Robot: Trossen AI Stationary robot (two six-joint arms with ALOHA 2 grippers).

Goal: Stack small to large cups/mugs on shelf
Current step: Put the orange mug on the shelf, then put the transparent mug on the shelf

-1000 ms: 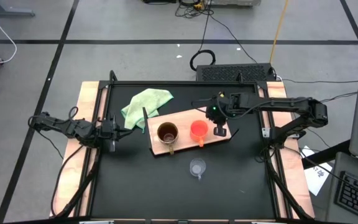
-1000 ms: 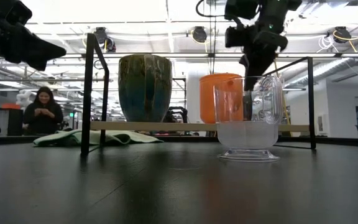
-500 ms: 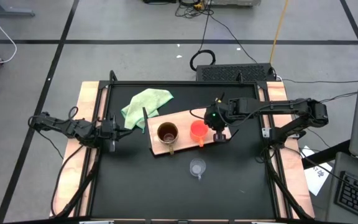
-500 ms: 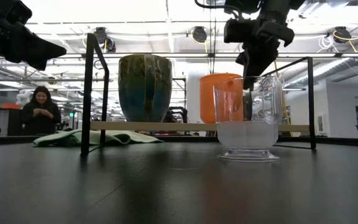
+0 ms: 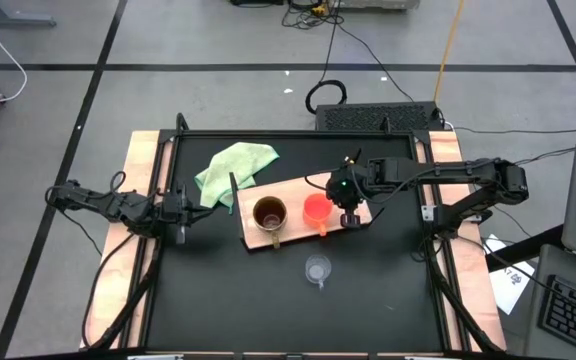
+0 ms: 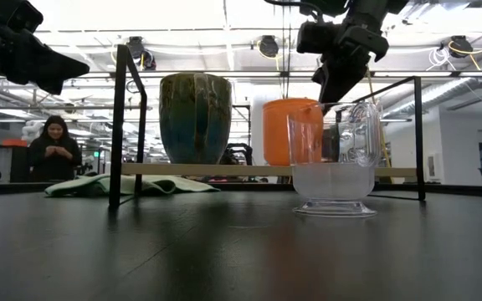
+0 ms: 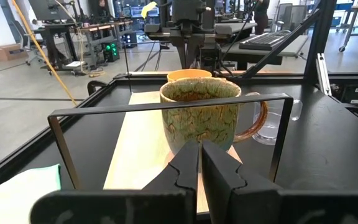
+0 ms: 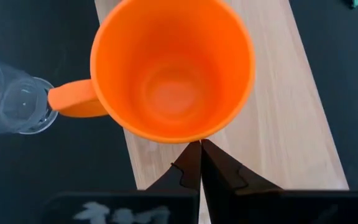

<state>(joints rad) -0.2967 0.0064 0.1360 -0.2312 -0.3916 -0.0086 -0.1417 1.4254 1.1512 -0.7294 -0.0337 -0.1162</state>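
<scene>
The brown mug [image 5: 269,213] and the orange cup [image 5: 315,210] stand upright on the light-wood shelf board [image 5: 288,188]. The mug also shows in the left wrist view [image 7: 201,115]. The clear glass cup [image 5: 317,270] stands on the black table, nearer than the board. My right gripper [image 8: 201,148] is shut and sits at the orange cup's right side [image 5: 336,208]. My left gripper [image 5: 188,211] is shut and empty at the table's left, pointing at the mug. My right gripper touches the orange cup's outer wall [image 8: 194,135] just below the rim, on its right side, with the tips of its shut fingers. It comes from the table's right, slanting down. The cup stands upright on the board, its handle [image 8: 73,102] pointing toward the glass cup.
A light green cloth [image 5: 233,165] lies at the far left, beside the board. A black metal frame [image 7: 166,106] stands around the table. A person [image 6: 55,149] stands in the room beyond the table.
My right gripper has moved toward the table's left, its fingers staying shut. The orange cup has slid a little to the left along the board, toward the brown mug, still upright.
</scene>
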